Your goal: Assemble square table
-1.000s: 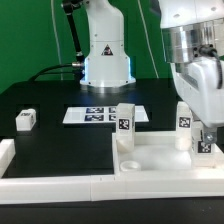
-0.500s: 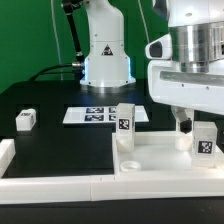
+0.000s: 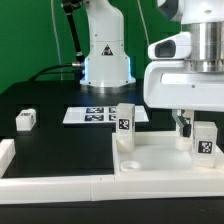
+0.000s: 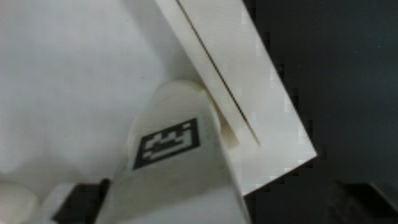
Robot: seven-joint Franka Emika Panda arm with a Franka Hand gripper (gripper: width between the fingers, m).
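Slab [image 3: 160, 158] flat at exterior view's right, sockets up for legs | gripper [image 3: 185, 124] low over far corner, jaws wide open | right leg [image 3: 205, 138] upright just beside it, judged seated | middle leg [image 3: 125, 124] upright on slab | loose leg [image 3: 26, 120] well apart, awaiting fitting
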